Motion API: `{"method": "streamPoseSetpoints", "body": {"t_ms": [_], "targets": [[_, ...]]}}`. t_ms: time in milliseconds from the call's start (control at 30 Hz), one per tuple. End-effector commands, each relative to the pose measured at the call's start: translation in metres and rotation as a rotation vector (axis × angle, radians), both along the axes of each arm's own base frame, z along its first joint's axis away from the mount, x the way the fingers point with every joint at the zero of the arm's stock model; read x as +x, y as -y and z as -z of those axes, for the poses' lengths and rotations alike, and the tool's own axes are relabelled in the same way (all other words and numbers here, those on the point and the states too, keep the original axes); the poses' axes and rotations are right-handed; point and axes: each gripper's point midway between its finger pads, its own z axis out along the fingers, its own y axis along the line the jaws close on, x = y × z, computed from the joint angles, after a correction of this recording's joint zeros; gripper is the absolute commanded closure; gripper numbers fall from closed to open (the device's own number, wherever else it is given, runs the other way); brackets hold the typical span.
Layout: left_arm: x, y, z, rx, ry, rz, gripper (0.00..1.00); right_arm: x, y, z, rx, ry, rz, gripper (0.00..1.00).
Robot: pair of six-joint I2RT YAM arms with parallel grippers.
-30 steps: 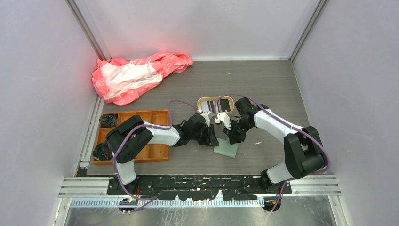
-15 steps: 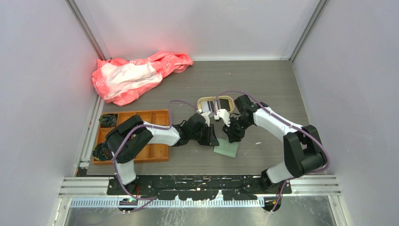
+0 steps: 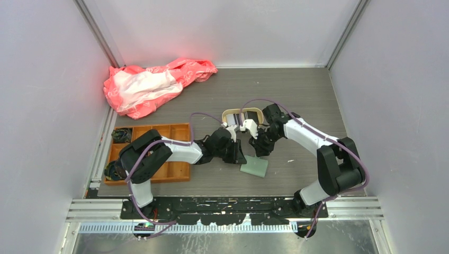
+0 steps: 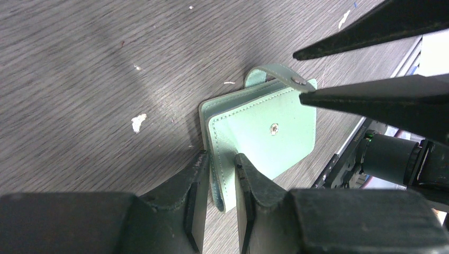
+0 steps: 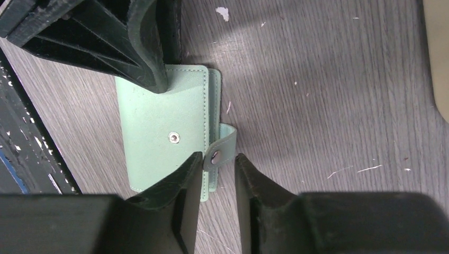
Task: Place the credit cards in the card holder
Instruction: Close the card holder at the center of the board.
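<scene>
Top view: both arms are reaching inward, the left gripper (image 3: 238, 156) and right gripper (image 3: 260, 152) pointing down over the card holder (image 3: 255, 168), which is lying closed on the worktop (image 3: 307, 90).
Left wrist: the left gripper is pinching the card holder's short side edge.
Right wrist: the right gripper is standing slightly spread, straddling the snap strap (image 5: 225, 138).

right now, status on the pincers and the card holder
Left pincer clamped on card holder edge. Right pincer open astride its loose strap. Card holder closed, unsnapped. Pincers crowded close together.
</scene>
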Motion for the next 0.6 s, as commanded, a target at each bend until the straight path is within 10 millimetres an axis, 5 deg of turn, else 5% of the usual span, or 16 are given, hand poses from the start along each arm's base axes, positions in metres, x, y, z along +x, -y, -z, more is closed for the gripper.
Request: {"method": "streamPoseSetpoints", "body": {"t_ms": [0, 200, 567], "targets": [[0.004, 0.010, -0.021, -0.043, 0.047, 0.020, 0.74, 0.012, -0.007, -0.009, 0.018, 0.032, 0.000, 0.70], [0.006, 0.010, -0.029, -0.053, 0.055, 0.011, 0.74, 0.010, -0.009, -0.018, 0.031, 0.021, -0.002, 0.99], [0.000, 0.018, -0.079, -0.156, 0.076, 0.026, 0.77, -0.011, -0.012, -0.020, 0.069, -0.054, 0.000, 0.99]]}}
